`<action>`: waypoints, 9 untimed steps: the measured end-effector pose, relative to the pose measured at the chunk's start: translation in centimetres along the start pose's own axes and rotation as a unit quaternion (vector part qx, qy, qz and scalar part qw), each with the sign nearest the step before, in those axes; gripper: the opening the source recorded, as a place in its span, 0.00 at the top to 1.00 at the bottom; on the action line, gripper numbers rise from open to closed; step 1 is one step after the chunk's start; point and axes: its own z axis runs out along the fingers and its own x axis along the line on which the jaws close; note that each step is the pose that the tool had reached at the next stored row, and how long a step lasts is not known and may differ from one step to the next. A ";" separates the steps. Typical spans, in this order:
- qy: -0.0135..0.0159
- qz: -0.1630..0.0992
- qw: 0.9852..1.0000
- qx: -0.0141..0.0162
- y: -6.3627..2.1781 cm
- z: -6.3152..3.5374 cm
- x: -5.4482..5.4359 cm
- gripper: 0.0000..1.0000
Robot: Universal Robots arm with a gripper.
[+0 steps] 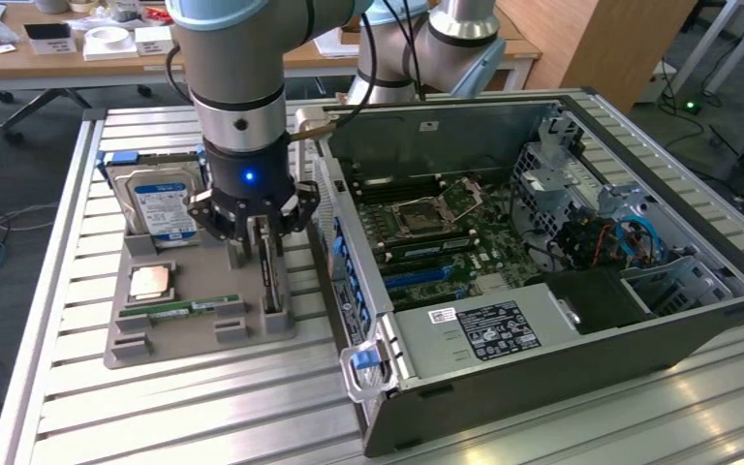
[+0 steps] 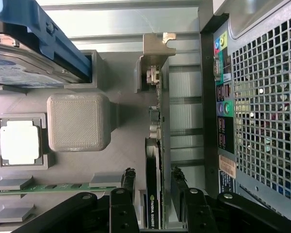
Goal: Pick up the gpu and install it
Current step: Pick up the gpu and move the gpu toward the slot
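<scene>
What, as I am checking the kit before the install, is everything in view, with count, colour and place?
gpu: one, green board with a dark face, standing on edge in the holder
hard drive: one, silver with a blue-white label, upright in the holder
processor chip: one, pale metal, flat in the holder
RAM stick: one, green, standing on edge in the holder
holder: one, grey, on the table
computer case: one, dark grey, side open, on the exterior view's right of the holder
motherboard: one, green, inside the case
table: one, silver, slatted
robot arm: one, silver and blue, above the holder
pincer: one, black, open, astride the gpu
</scene>
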 end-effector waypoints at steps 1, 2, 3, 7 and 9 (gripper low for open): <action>0.000 0.000 1.000 0.000 0.00 0.00 0.0 0.57; 0.000 0.000 1.000 0.000 0.00 0.00 0.0 0.57; 0.000 0.000 1.000 0.000 0.00 0.01 0.0 0.57; 0.000 0.000 1.000 0.000 -0.01 0.22 0.0 0.57; 0.000 0.000 1.000 0.000 -0.01 0.31 0.0 0.57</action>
